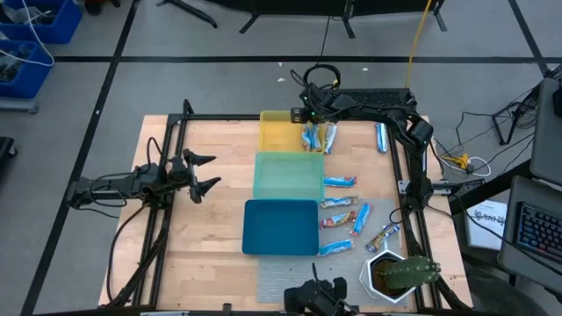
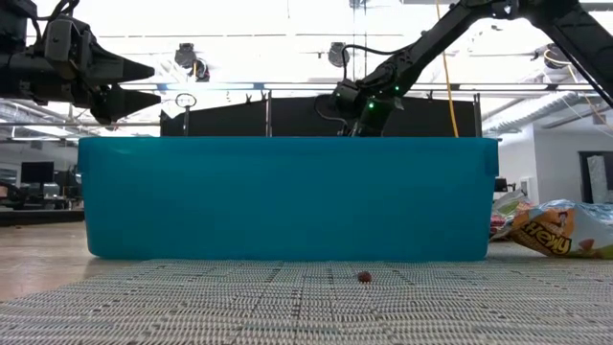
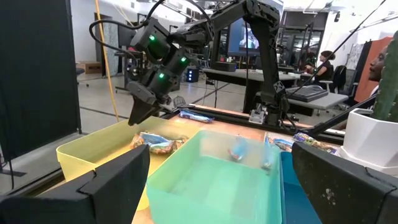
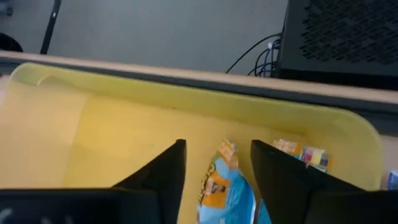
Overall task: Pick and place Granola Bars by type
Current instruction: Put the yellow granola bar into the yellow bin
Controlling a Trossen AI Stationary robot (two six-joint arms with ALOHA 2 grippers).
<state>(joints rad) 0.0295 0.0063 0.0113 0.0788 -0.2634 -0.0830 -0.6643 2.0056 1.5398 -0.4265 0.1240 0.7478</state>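
Right gripper (image 1: 309, 117) is reached across to the far side of the table and held over the yellow tray (image 1: 279, 127). From its own wrist camera the two fingers are seen spread apart with nothing clamped; a blue-and-orange bar (image 4: 225, 186) lies in the gap between them, down on the tray floor. Whether the tips touch the wrapper cannot be told.

The relation that counts: the bar sits directly under and slightly ahead of the fingers, its long axis running roughly along the fingers' own line, so the jaws would close across its short width. A second bar (image 4: 303, 151) lies just beside it, nearer the tray's curved corner (close enough to be nudged, by judgement).

From above, these bars (image 1: 318, 137) are seen bunched at the yellow tray's right end. The remaining bars (image 1: 341, 182) are scattered mostly on the grey mat to the right of the green tray (image 1: 286, 175) and blue tray (image 1: 280, 226), one (image 1: 381, 136) lying apart near the right frame rail.

Left gripper (image 1: 200, 173) waits open over bare table, well apart from every bar. The right arm is clearly the nearer one.
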